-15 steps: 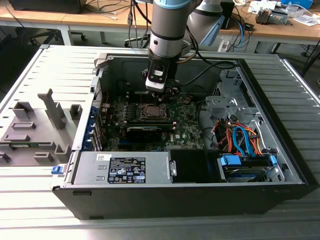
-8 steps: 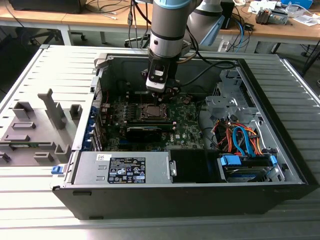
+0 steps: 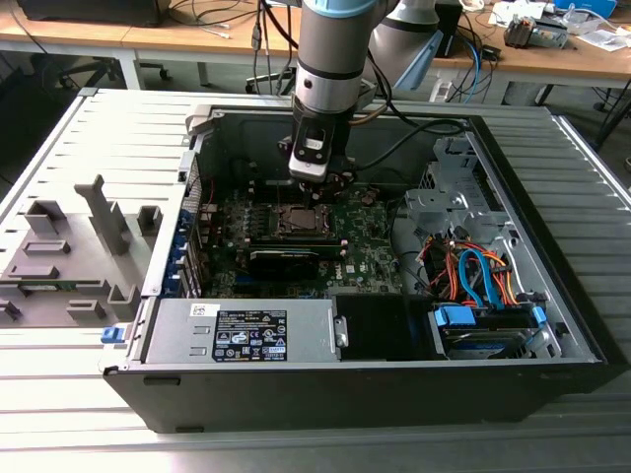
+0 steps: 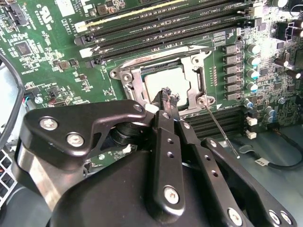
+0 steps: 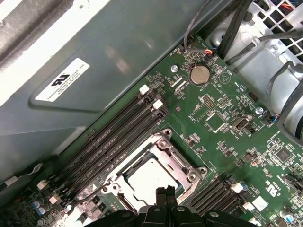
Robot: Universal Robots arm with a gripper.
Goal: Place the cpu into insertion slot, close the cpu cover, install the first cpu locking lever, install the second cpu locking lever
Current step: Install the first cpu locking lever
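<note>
**Second wrist view: jaws shut over a seated cpu, one lever loose**

We find the cpu point(image 4: 162, 79) lying in the insertion slot point(image 3: 296, 219) on the green board point(image 4: 47, 61). The cpu cover point(image 4: 135, 85) frames it and, as far as this angle lets us judge, is folded flat. The jaws are pressed together, holding nothing, and their tips hang over the cpu's edge. Just beside the socket a thin locking lever point(image 4: 220, 128) slants away across the board. We read it as unlatched, so the step in hand looks like the first lever.

To do it well, we would bear on the lever's free end rather than near its hinge. We would keep the tips off the cpu's metal top and off the small cylinders point(image 4: 253, 61) near the socket. The rod should go down and sideways until it tucks under its hook.

We count one arm point(image 3: 335, 49), one cpu, one slot, one cover and one lever we can be sure of. One coin cell point(image 5: 200, 74) sits on the board in the first wrist view. One open computer case point(image 3: 375, 394) lies on the counter point(image 3: 59, 394).
</note>
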